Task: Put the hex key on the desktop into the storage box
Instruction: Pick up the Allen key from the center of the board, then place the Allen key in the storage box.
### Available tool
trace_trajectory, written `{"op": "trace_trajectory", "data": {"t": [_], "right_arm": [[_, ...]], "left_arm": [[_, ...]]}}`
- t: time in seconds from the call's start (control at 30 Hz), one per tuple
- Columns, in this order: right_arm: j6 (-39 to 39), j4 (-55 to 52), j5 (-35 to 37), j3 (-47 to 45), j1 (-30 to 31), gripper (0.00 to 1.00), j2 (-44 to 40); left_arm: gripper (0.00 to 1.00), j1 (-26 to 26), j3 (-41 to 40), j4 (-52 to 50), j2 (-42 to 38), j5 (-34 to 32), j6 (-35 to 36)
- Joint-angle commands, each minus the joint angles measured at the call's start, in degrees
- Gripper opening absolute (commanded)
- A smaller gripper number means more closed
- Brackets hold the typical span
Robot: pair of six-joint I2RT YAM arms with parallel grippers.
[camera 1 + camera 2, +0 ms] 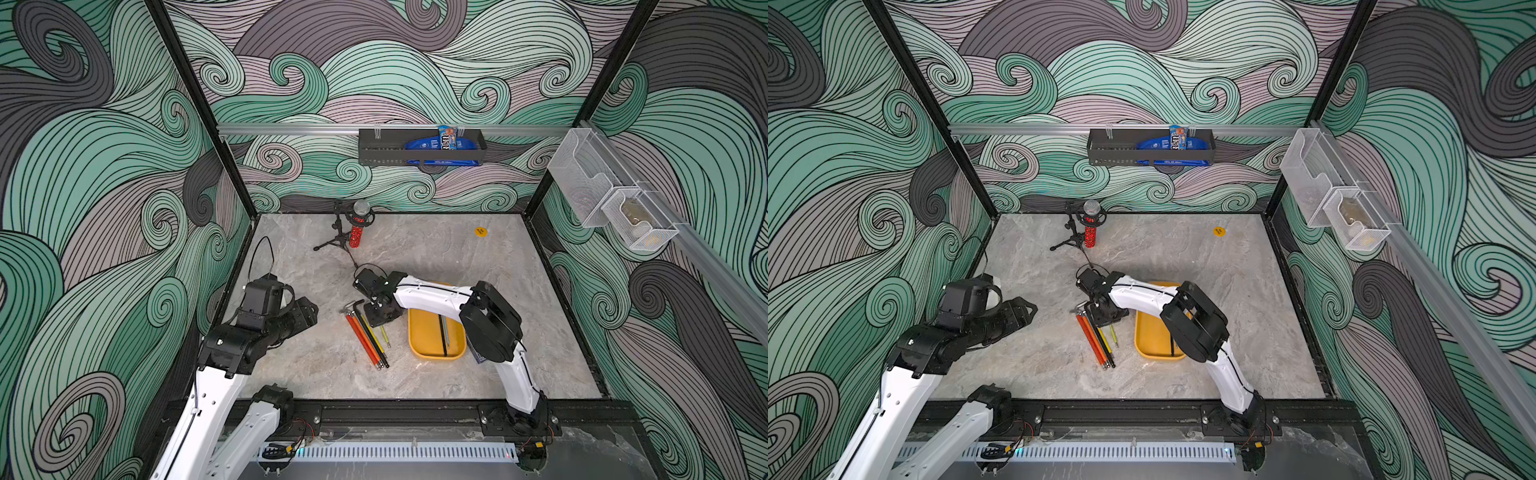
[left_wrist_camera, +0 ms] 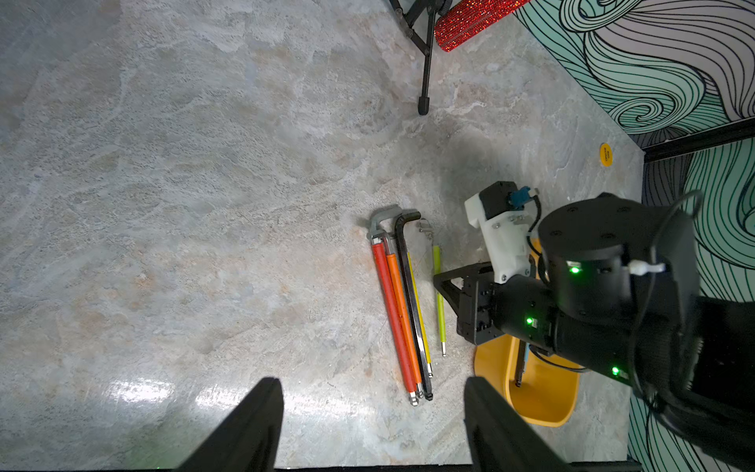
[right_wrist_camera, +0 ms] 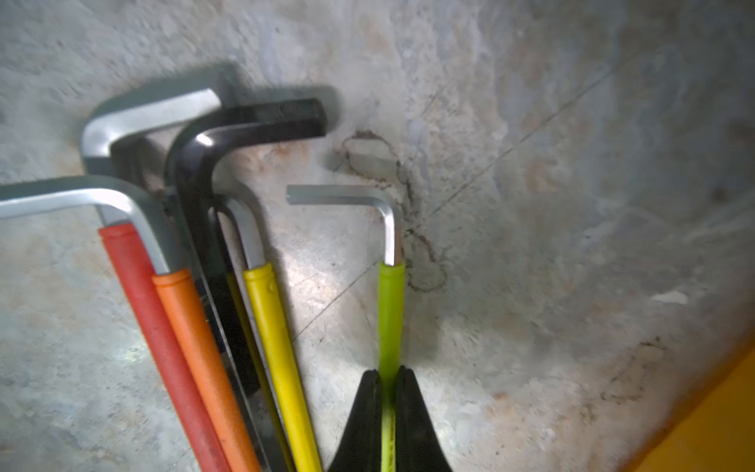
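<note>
Several hex keys lie on the grey marble desktop (image 1: 457, 257). Red, orange, black and yellow ones form a tight bundle (image 1: 365, 336) (image 2: 402, 318) (image 3: 171, 327). A thinner lime-green hex key (image 3: 391, 310) (image 2: 438, 294) (image 1: 385, 336) lies just beside them. My right gripper (image 3: 388, 374) (image 1: 376, 318) is shut on its green sleeve, low over the desktop. Right of the keys sits the yellow-orange storage box (image 1: 419, 340) (image 1: 1148, 336) (image 2: 543, 392), partly under the right arm, with a dark key (image 1: 444, 336) inside. My left gripper (image 2: 372, 382) (image 1: 309, 313) is open and empty, left of the bundle.
A red glitter microphone on a small black tripod (image 1: 357, 228) stands at the back of the desktop. A round yellow sticker (image 1: 481, 231) lies at the back right. A black wall rack (image 1: 419, 147) and white mesh baskets (image 1: 615, 203) hang on the walls.
</note>
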Motion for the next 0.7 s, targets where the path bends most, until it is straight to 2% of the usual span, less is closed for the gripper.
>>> {"op": "trace_trajectory", "data": {"t": [0.0,0.2,0.43,0.67], "right_arm": [[0.4,-0.53,0.96,0.26,-0.96,0.0,-5.14],[1.56,-0.63,1.56,-2.81,-3.58,0.0,-13.19],[3.04,-0.61,1.1,-14.73,-10.42,0.0,-26.21],[2.74,-0.62,0.09,-25.55,-16.14,0.0,-34.52]], "left_arm": [[0.73,-0.15,1.4,-0.18,0.3,-0.04,1.34],[0.73,-0.19,1.33,0.05,0.47,0.14,1.61],[0.73,-0.23,1.48,0.23,0.47,0.23,1.48],[0.73,-0.16,1.64,0.52,1.03,0.58,1.44]]}}
